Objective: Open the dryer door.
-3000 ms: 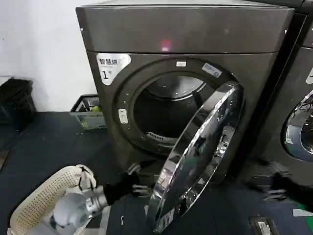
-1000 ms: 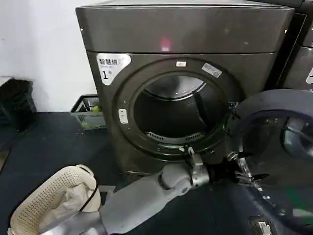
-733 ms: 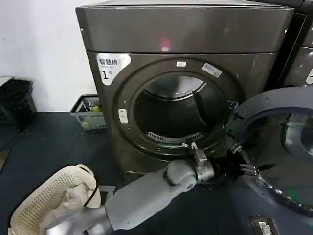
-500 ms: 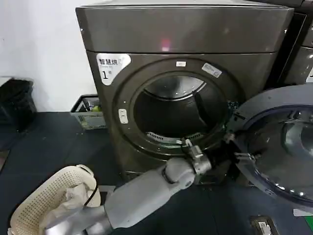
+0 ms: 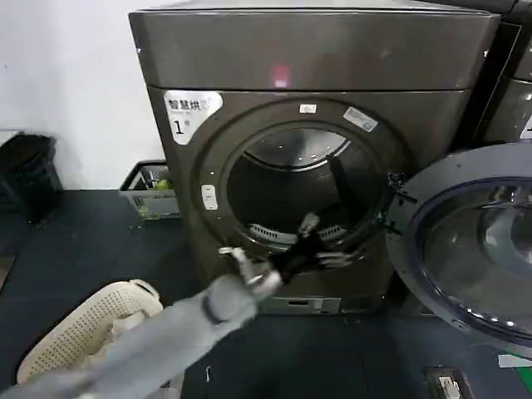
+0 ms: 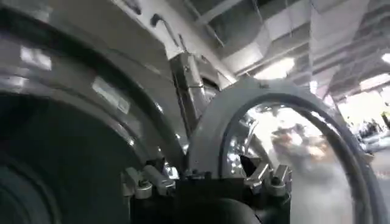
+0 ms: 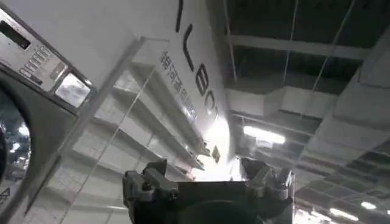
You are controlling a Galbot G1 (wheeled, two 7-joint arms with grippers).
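The dryer door (image 5: 413,218) of the dark machine with the "1" sticker (image 5: 189,112) stands swung wide to the right, its grey inner face and glass turned toward me. The round drum opening (image 5: 287,195) is uncovered. My left arm reaches up from the lower left. Its gripper (image 5: 321,242) hangs open in front of the opening's lower rim, apart from the door and holding nothing. In the left wrist view the door (image 6: 210,131) rises beyond the open left gripper (image 6: 207,178). My right gripper (image 7: 207,179) points up toward the ceiling, open and empty.
A white laundry basket (image 5: 62,345) sits on the dark floor at the lower left, under my left arm. A grey crate (image 5: 150,193) and a black bin (image 5: 27,176) stand by the wall. A second machine (image 5: 509,91) adjoins on the right, behind the open door.
The door has swung from half open to wide open on the right. My left gripper let go of its rim and drew back left, in front of the drum opening.
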